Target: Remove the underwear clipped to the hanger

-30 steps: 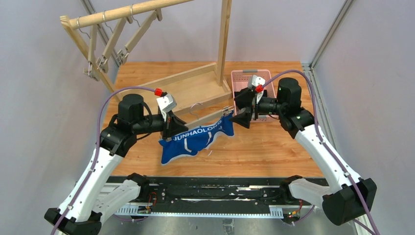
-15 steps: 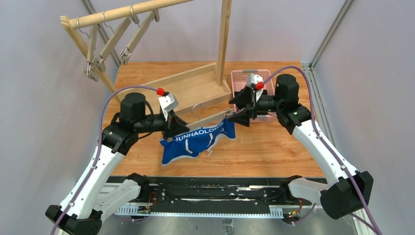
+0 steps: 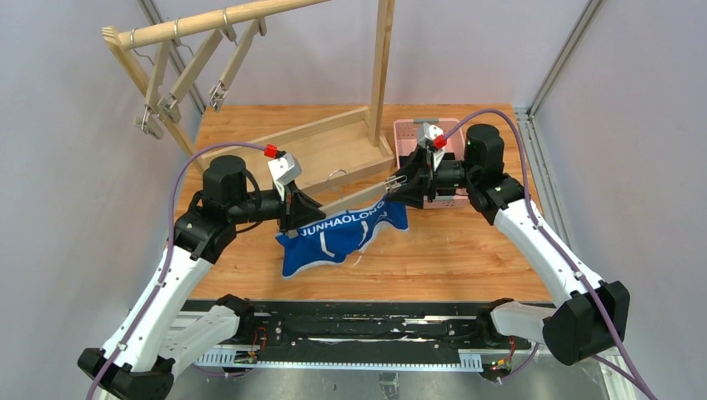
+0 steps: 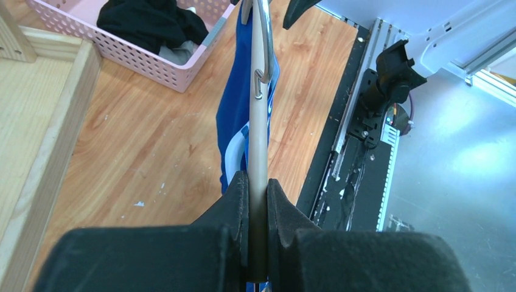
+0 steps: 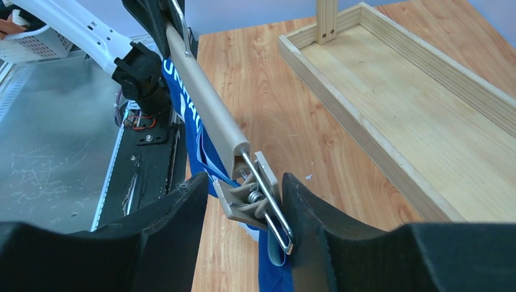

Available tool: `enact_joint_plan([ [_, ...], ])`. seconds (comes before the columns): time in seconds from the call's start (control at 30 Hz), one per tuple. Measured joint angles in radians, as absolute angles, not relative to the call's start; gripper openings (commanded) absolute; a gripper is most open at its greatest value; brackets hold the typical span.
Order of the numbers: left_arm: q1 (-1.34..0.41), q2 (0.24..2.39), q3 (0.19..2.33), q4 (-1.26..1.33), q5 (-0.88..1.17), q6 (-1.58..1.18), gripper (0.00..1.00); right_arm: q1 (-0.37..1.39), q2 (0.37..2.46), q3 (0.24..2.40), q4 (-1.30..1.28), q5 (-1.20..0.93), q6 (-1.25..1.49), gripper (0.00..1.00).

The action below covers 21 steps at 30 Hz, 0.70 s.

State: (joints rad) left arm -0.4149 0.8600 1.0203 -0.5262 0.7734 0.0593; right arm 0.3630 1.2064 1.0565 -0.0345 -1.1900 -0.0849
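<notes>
Both arms meet over the middle of the table (image 3: 467,250), with the hanger (image 4: 258,140) between them clear of the wood. My left gripper (image 4: 258,182) is clenched on the left end of the beige hanger bar, one finger pressed to each side of it. My right gripper (image 3: 395,192) is at the bar's right end. In the right wrist view its two fingers are open on either side of the spring clip (image 5: 255,193), not yet grasping it. The blue underwear (image 3: 338,237) with white lettering hangs below the bar, spanning the gap between the two grippers. Its right corner is pinched in that clip, directly under the right fingers, and its left part sags down and to the near side, just below the left gripper. To the right of the hanger stands the pink basket (image 4: 122,52), with a black garment (image 4: 149,21) lying inside it, just behind and below the right gripper.
</notes>
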Motion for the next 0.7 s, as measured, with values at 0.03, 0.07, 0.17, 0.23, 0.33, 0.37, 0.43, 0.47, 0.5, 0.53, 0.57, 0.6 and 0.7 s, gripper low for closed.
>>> enact_joint_plan([
  [0.03, -0.415, 0.860, 1.020, -0.525, 0.777, 0.056, 0.00, 0.363, 1.206, 1.056, -0.030, -1.191, -0.082, 0.54],
  [0.07, -0.415, 0.861, 1.020, -0.525, 0.780, 0.055, 0.00, 0.363, 1.206, 1.056, -0.027, -1.193, -0.079, 0.57],
  [0.17, -0.415, 0.863, 1.020, -0.521, 0.780, 0.048, 0.00, 0.363, 1.207, 1.056, -0.018, -1.203, -0.068, 0.64],
  [0.23, -0.415, 0.867, 1.019, -0.516, 0.780, 0.045, 0.00, 0.363, 1.207, 1.056, -0.011, -1.205, -0.063, 0.62],
  [0.33, -0.415, 0.871, 1.014, -0.507, 0.780, 0.041, 0.00, 0.363, 1.207, 1.056, -0.002, -1.205, -0.056, 0.59],
  [0.37, -0.415, 0.871, 1.013, -0.507, 0.780, 0.041, 0.00, 0.363, 1.207, 1.056, 0.001, -1.205, -0.053, 0.57],
  [0.43, -0.415, 0.873, 1.013, -0.505, 0.780, 0.040, 0.00, 0.363, 1.207, 1.056, 0.004, -1.205, -0.050, 0.41],
  [0.47, -0.415, 0.873, 1.013, -0.505, 0.782, 0.041, 0.00, 0.363, 1.207, 1.056, 0.007, -1.205, -0.049, 0.23],
  [0.5, -0.415, 0.873, 1.013, -0.506, 0.786, 0.041, 0.00, 0.363, 1.208, 1.056, 0.011, -1.204, -0.052, 0.10],
  [0.53, -0.415, 0.873, 1.013, -0.508, 0.793, 0.042, 0.00, 0.363, 1.210, 1.056, 0.014, -1.205, -0.038, 0.02],
  [0.57, -0.415, 0.873, 1.013, -0.512, 0.795, 0.045, 0.00, 0.360, 1.211, 1.057, 0.019, -1.211, -0.040, 0.01],
  [0.6, -0.415, 0.872, 1.010, -0.514, 0.802, 0.047, 0.00, 0.356, 1.213, 1.058, 0.018, -1.224, -0.038, 0.01],
  [0.7, -0.415, 0.871, 1.008, -0.516, 0.807, 0.049, 0.00, 0.354, 1.216, 1.058, 0.018, -1.237, -0.032, 0.00],
])
